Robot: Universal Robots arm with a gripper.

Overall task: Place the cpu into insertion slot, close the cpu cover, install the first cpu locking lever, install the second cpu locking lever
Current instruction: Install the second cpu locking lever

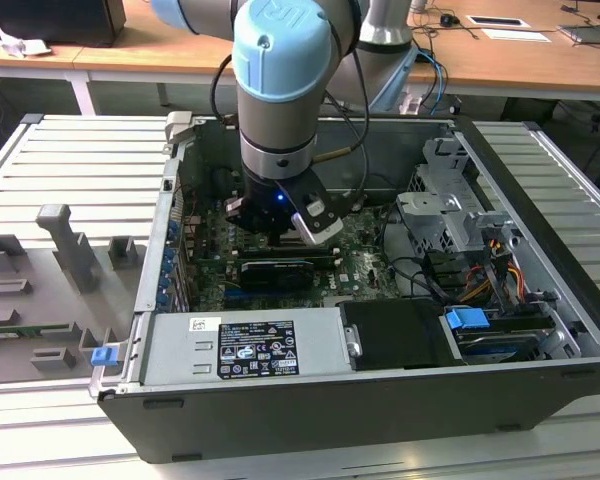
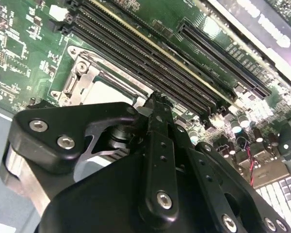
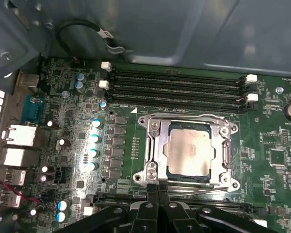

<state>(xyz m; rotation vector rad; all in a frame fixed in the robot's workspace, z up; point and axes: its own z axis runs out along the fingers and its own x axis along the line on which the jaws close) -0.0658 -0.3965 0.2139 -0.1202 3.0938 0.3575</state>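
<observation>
The cpu (image 3: 189,153) lies in the socket on the green motherboard (image 3: 271,131), its dull silver-beige top showing through the opening of the cpu cover (image 3: 155,145). The silvery cover lies flat over the socket. A thin metal locking lever (image 3: 208,192) runs along the socket edge nearest my fingers. My gripper (image 3: 157,187) is shut, its black fingertips pressed together at that edge and just touching the frame. In the second wrist view the gripper (image 2: 157,99) stands over the socket corner with the cover (image 2: 82,77) beyond it. In the exterior view the arm's wrist (image 1: 280,215) reaches down inside the computer case (image 1: 310,420).
Black memory slots (image 3: 179,90) run along the far side of the socket, and a row of capacitors (image 3: 94,138) beside it. The case holds a graphics card (image 1: 275,272), power supply (image 1: 240,345) and drive cage (image 1: 450,210). A grey fixture tray (image 1: 60,270) lies at the exterior view's left.
</observation>
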